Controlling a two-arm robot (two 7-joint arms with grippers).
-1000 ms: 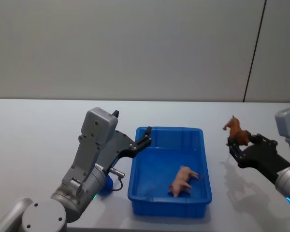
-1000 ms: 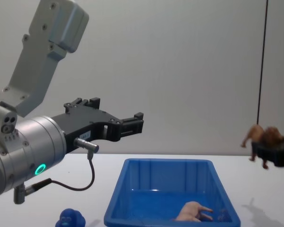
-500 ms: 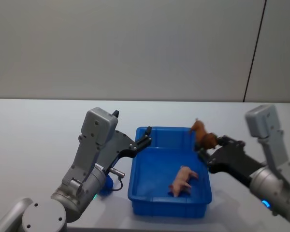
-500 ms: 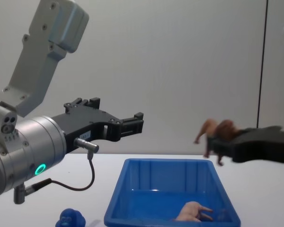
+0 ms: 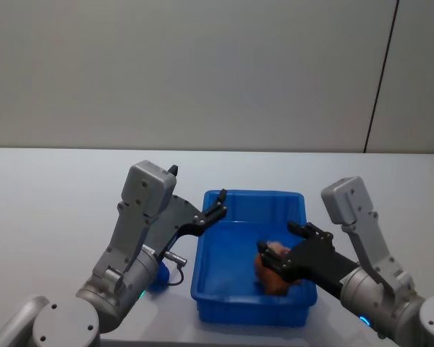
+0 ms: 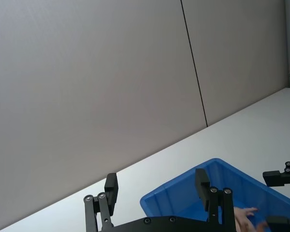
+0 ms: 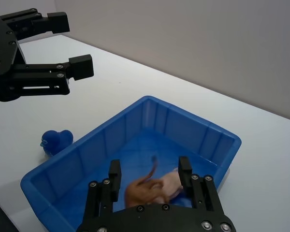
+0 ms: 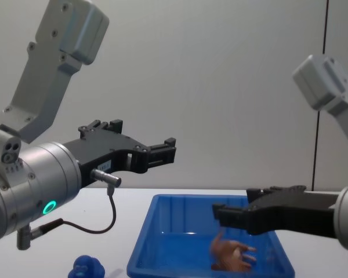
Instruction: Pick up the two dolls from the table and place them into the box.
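R gripper (image 7: 150, 166) hangs low over the box (image 5: 249, 194), near its right wall. Fingers are spread wide and grip nothing. The brown doll (image 7: 140, 191) is a blur just under them, inside the box and against the pink doll (image 7: 171, 186) on the floor. I judge it loose, not held. The box sits mid-table (image 5: 58, 188), close to the near edge.

L gripper (image 5: 218, 204) hovers by the box's far-left corner, also wide open and empty.

Risks:
- The brown doll may bounce off the pink one. The walls look high enough to keep it in.
- My R fingers are down near the rim, so pulling back flat could hook it and drag the box twd the near edge. Lift first.
- The blue doll (image 7: 55, 141) lies on the table just left of the box, right by my L arm. A careless swing would knock it off.

Count: 3 dolls (1 brown, 1 pink, 1 blue), 2 of them in the box, 1 out; 1 box.
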